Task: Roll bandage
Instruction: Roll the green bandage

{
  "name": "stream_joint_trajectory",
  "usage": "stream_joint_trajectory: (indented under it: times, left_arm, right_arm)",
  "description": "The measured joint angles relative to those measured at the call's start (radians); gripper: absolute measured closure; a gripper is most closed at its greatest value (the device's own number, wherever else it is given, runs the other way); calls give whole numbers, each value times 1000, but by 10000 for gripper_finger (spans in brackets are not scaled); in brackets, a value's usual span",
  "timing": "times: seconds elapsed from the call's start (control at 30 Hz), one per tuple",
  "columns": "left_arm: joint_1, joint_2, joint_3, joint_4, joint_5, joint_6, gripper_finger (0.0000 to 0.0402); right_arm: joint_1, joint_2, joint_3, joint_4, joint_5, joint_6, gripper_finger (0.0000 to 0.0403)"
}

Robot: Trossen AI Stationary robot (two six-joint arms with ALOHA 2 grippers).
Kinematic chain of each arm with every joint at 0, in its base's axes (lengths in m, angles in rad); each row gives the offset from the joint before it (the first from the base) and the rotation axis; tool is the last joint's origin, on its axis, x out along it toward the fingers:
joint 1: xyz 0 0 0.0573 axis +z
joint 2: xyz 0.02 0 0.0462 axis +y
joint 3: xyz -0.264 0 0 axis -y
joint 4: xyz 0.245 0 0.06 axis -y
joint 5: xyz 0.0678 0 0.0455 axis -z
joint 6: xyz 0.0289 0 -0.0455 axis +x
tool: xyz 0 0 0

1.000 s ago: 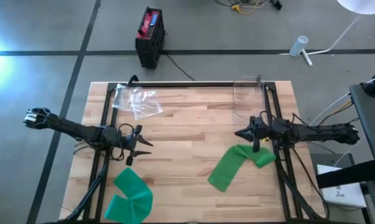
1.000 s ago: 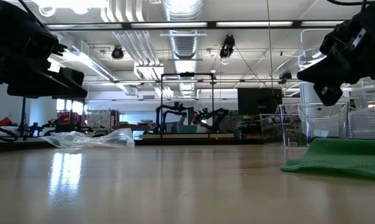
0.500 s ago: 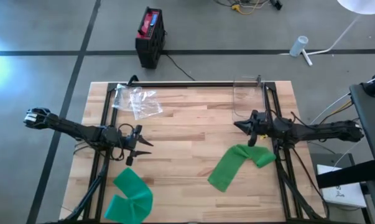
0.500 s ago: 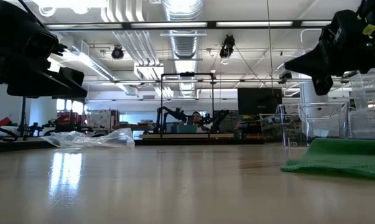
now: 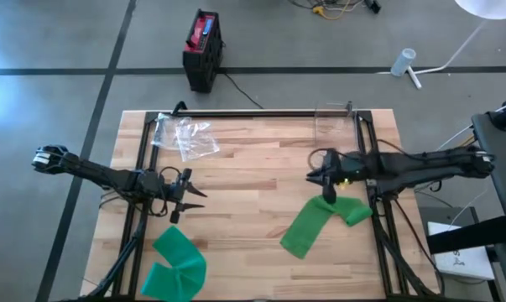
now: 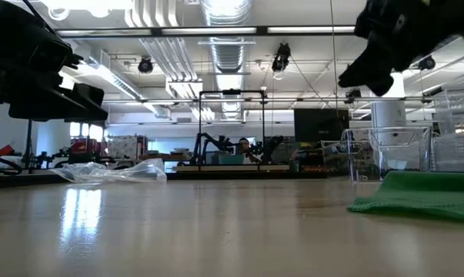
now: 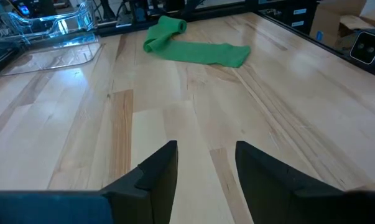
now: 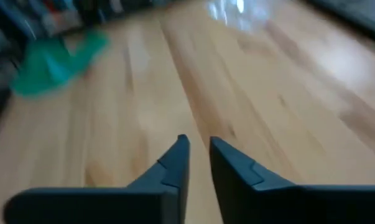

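Observation:
A green bandage (image 5: 318, 220) lies flat and partly folded on the wooden table near its right side; it also shows in the left wrist view (image 7: 193, 46) and the low view (image 6: 424, 196). A second green bandage (image 5: 175, 264), folded over itself, lies at the near left and shows in the right wrist view (image 8: 50, 62). My right gripper (image 5: 318, 179) hangs in the air just beyond the first bandage's far end, its fingers (image 8: 199, 158) a narrow gap apart, with nothing between them. My left gripper (image 5: 195, 191) waits at the left, open (image 7: 206, 168) and empty.
A crumpled clear plastic bag (image 5: 185, 134) lies at the far left of the table. A clear plastic box (image 5: 332, 130) stands at the far right. Black rails (image 5: 253, 113) run along the table's far, left and right sides. Bare wood lies between the two arms.
My right gripper has risen and moved out from the right rail toward the table's middle, tipping its fingers further down; it now hangs higher above the first bandage's far end. Both bandages lie as before.

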Motion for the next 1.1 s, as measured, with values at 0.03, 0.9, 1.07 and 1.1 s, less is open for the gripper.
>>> stream_joint_trajectory:
  times: [0.03, 0.9, 1.07, 1.1]
  left_arm:
    - [0, 0, 0, 0, 0, 0, 248]
    - [0, 0, 0, 50, -7, 51, 248]
    - [0, 1, 0, 85, -25, 25, 248]
    - [-1, 2, 0, 116, -21, -28, 248]
  right_arm:
    - [9, 19, 63, -124, 2, 1, 322]
    - [736, 514, 358, -854, -44, 529, 227]
    - [724, 607, 329, -859, -115, 471, 227]
    - [723, 620, 316, -858, -131, 459, 227]
